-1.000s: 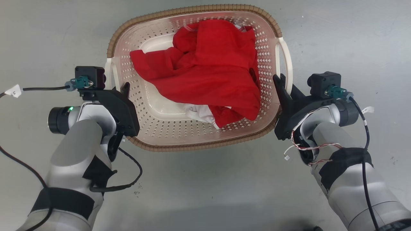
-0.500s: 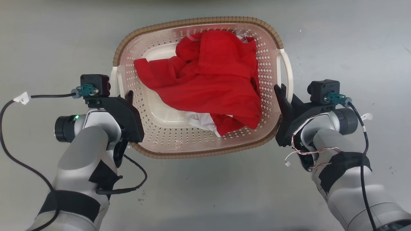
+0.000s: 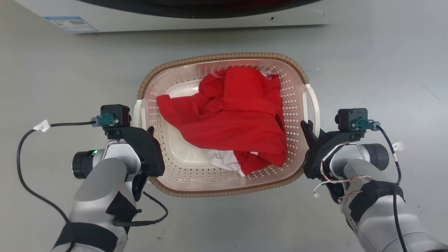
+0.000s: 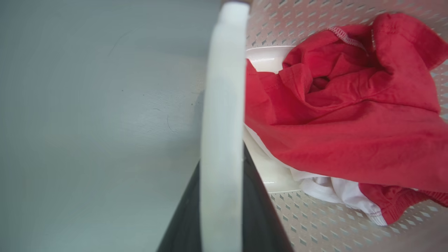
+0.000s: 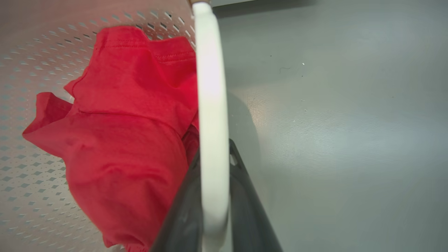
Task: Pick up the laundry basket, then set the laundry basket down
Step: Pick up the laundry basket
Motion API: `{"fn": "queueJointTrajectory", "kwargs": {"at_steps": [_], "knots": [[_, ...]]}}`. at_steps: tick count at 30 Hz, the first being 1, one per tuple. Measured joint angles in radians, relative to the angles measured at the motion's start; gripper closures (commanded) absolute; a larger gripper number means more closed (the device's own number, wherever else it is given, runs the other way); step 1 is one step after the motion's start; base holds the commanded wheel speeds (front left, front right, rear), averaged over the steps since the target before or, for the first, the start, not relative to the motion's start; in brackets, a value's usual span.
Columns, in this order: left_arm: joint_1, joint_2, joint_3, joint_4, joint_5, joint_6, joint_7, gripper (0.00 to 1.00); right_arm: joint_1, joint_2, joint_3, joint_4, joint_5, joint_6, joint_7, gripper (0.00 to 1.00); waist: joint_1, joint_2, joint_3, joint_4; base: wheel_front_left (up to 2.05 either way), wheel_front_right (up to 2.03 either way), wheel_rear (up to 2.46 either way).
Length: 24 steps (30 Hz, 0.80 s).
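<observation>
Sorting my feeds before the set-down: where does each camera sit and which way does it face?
Head: above, facing down at the laundry basket held off the floor; left tool and right tool show.
Left wrist: looks along its fingers, which flank the left handle.
Right wrist: likewise, at the right handle.
Shared: the red garment.

Left gripper [image 3: 147, 134] and right gripper [image 3: 308, 129] each clamped on a side handle of the laundry basket [image 3: 224, 56], fingers pointing forward, both forearms angled inward.
</observation>
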Motion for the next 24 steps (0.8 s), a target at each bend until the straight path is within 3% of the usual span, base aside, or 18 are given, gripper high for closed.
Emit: {"fn": "queueJointTrajectory", "kwargs": {"at_steps": [24], "knots": [[0.195, -0.023, 0.008, 0.018, -0.048, 0.003, 0.164, 1.0, 0.199, 0.012, -0.021, 0.03, 0.08, 0.014, 0.209, 1.0, -0.0002, 0.0001, -0.286, 0.009, 0.0, 0.0, 0.0]]}}
